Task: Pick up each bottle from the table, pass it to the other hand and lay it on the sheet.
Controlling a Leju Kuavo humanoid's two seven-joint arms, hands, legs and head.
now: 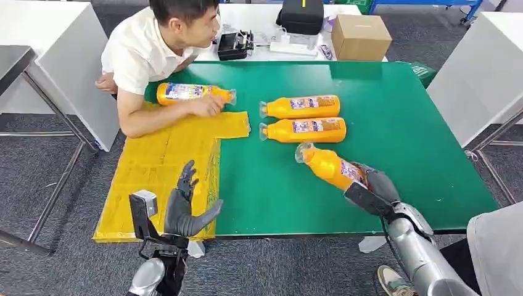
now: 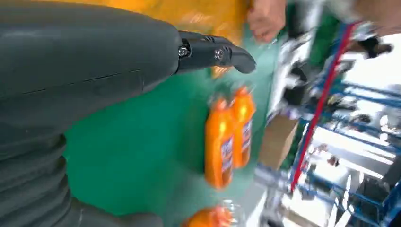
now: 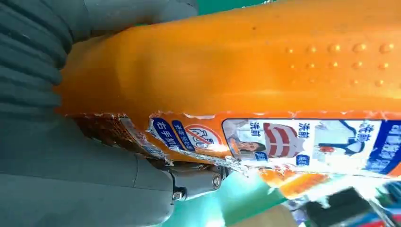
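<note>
Head view, right hand gripping bottle, left hand open

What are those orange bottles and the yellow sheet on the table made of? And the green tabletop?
The orange bottles look like glossy moulded plastic: raised dots show in the right wrist view, plus a printed label torn at its edge. The yellow sheet seems thin, creased plastic or coated paper; I can't tell which. The green tabletop looks like a smooth matte mat, possibly rubber.

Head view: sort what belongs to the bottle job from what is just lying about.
Job: held bottle in right robot hand; two bottles on the table; person's bottle; yellow sheet; left robot hand.

Lying about: cardboard box; black case; power strip.
</note>
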